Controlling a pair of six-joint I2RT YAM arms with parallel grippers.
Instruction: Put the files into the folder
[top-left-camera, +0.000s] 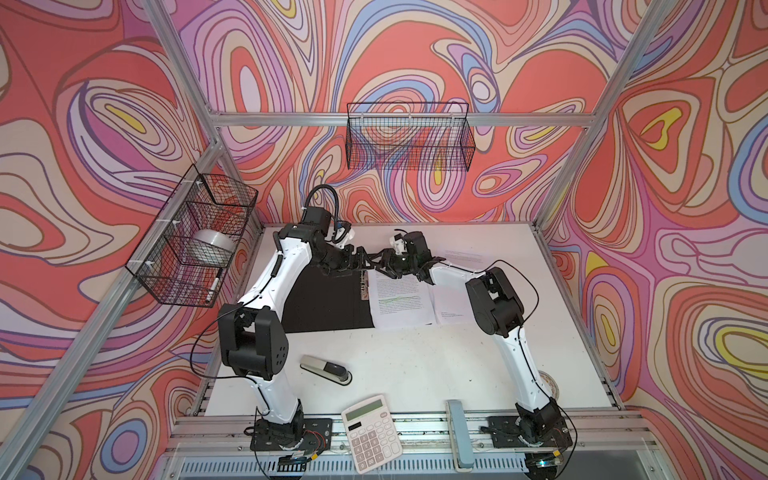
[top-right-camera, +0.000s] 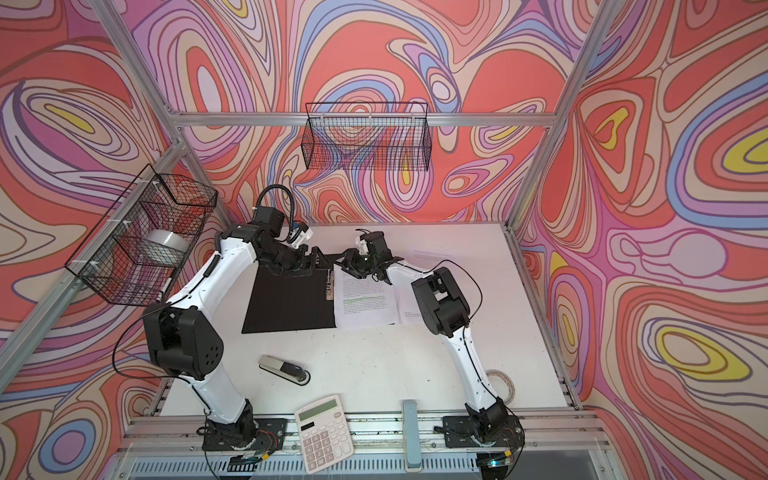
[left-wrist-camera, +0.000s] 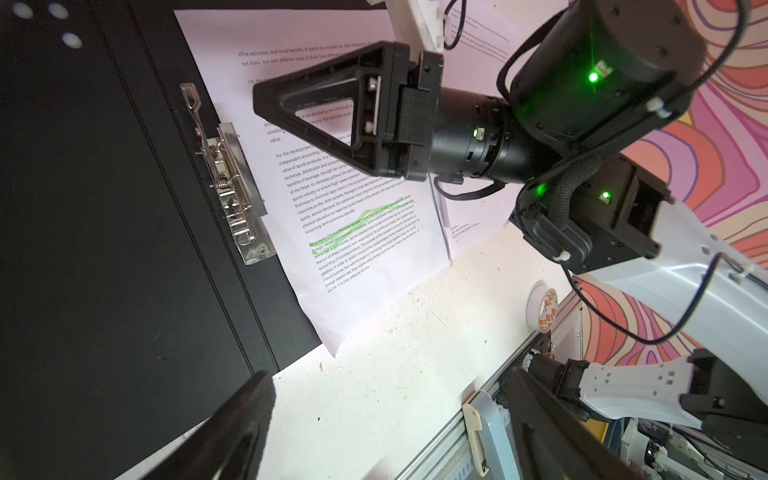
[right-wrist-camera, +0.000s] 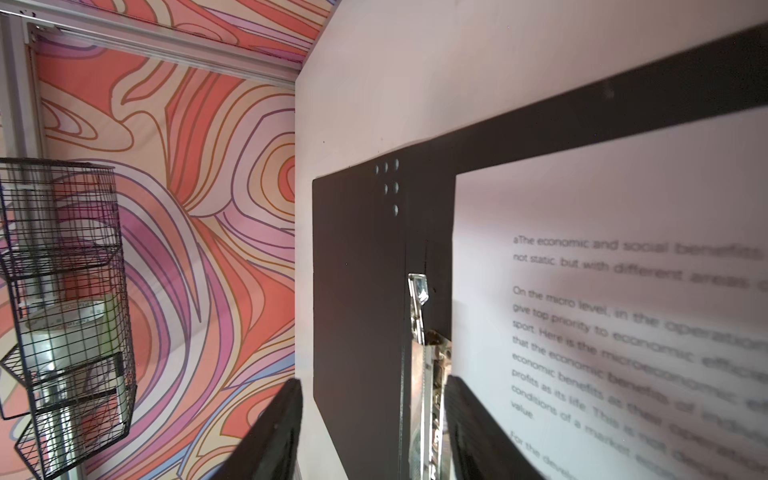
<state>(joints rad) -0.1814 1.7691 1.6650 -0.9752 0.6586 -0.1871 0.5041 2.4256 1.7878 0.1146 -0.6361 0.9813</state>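
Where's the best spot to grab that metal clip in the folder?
Probably the thin lever jutting from the metal clip's far end, narrow enough to pinch. Come from above, jaws straddling it crosswise, as the right gripper hovers now.

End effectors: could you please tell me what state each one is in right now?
Left end effector: open, holding nothing.
Right end effector: open, holding nothing.

The folder (top-left-camera: 328, 303) lies open and flat, black inside up, with a metal clip (top-left-camera: 365, 286) at its spine. Of the files (top-left-camera: 401, 305), a white printed sheet with a green highlight lies on its right half, just beside the clip.
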